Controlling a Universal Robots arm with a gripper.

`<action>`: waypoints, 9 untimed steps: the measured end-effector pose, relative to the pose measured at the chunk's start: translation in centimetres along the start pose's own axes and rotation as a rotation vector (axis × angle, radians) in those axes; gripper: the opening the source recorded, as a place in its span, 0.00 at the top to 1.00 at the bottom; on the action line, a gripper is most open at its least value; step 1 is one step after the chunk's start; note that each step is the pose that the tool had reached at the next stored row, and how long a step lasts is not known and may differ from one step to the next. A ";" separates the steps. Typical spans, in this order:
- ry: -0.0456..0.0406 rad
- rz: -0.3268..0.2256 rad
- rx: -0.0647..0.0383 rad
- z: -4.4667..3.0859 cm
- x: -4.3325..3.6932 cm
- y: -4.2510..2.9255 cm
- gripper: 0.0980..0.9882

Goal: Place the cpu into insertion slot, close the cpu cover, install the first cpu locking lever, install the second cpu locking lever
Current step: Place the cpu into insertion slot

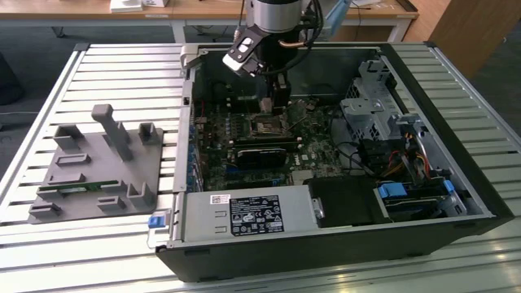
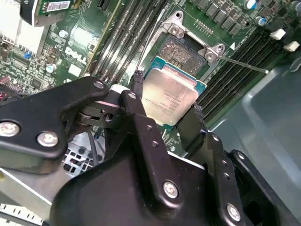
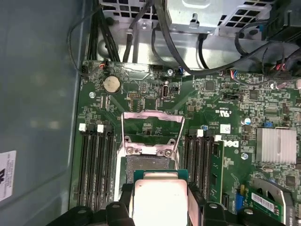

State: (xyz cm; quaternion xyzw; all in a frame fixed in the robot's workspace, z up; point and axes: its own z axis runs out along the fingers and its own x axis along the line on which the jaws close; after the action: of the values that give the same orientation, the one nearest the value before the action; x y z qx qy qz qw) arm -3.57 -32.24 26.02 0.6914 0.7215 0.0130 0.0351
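In the first wrist view the flat square silver-grey metal chip (image 3: 157,207) runs off the picture's edge and covers part of the small square black socket (image 3: 149,165) (the pins there are hidden). The black gripper (image 3: 160,194) hides two chip sides.

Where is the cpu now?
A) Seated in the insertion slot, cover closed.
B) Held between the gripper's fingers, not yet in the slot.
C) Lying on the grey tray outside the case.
B: the cpu is clamped in the gripper, and the insertion slot lies bare.
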 end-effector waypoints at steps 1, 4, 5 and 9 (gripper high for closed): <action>0.0001 -0.001 0.000 0.16 0.00 -0.01 0.50; -0.0002 -0.002 0.000 0.41 0.01 -0.03 0.50; -0.0003 -0.002 0.000 0.41 0.01 -0.03 0.50; -0.0004 -0.002 0.000 0.42 0.01 -0.03 0.50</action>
State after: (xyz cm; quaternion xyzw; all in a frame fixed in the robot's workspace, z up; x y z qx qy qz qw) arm -3.57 -32.24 25.60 0.6907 0.7222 0.0128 0.0352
